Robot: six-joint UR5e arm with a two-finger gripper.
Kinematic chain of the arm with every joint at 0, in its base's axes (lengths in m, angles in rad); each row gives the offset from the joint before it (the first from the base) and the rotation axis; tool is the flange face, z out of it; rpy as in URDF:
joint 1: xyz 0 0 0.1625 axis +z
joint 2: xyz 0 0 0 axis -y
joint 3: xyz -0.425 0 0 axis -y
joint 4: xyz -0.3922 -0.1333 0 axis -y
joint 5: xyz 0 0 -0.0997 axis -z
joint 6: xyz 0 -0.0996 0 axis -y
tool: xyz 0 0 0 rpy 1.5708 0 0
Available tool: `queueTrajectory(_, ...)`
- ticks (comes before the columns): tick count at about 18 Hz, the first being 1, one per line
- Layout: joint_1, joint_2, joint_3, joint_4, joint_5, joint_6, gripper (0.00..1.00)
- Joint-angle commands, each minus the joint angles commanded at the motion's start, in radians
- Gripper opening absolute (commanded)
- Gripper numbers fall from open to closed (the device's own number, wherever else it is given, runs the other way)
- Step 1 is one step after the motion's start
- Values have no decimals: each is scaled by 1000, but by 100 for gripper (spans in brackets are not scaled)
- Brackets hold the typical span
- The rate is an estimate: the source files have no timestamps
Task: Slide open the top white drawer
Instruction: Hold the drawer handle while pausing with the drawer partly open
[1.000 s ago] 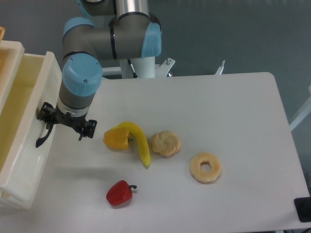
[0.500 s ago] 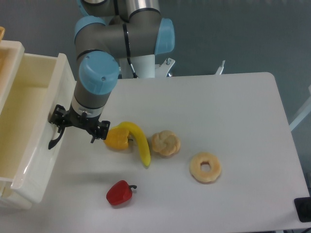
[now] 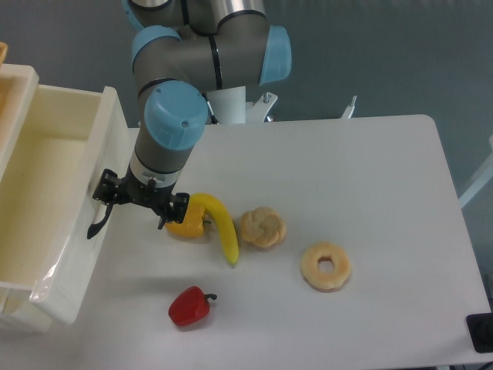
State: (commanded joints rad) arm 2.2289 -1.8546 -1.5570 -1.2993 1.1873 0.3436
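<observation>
The top white drawer [image 3: 77, 254] stands pulled well out of the cream-white cabinet [image 3: 17, 85] at the left, and its inside looks empty. Its curved black handle [image 3: 95, 224] sticks out of the front panel. My gripper [image 3: 140, 202] points down right in front of that panel. Its black fingers [image 3: 108, 191] stand apart, and the left one is against the handle. The fingertips show below the wrist. The right finger is high above a yellow pepper [image 3: 185, 226].
A banana [image 3: 223, 230], a round pastry [image 3: 263, 227], a ring doughnut [image 3: 326, 265] and a red pepper [image 3: 189, 307] lie on the white table [image 3: 362, 177] to the right of the drawer. The arm's base [image 3: 223, 100] stands at the table's far edge.
My gripper has moved right and the drawer has come with it, sliding further out of the cabinet. The gripper now partly hides the yellow pepper.
</observation>
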Motion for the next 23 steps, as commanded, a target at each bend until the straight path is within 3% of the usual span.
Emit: queueTrajectory(23,-2,-5,-12,-11,-12,-3,100)
